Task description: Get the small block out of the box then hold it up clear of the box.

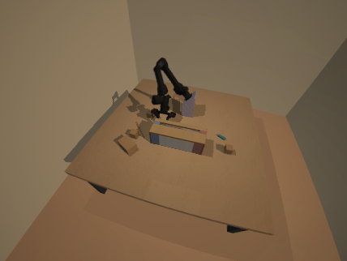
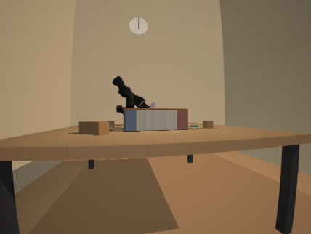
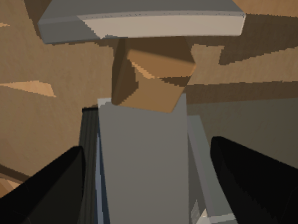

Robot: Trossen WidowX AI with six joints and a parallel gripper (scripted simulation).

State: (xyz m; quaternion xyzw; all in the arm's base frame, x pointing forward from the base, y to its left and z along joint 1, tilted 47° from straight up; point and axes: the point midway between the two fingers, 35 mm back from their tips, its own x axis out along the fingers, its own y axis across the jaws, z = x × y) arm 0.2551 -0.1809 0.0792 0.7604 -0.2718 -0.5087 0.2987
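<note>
With jaws released and empty, the gripper sits low behind the box — best enter the shelf slowly, without nudging its walls.

Wooden counter on dark legs. Directly on it: clear-fronted box near the middle; two brown blocks to one side of the box; one small brown cube and a small teal piece to the other; arm base behind.
</note>
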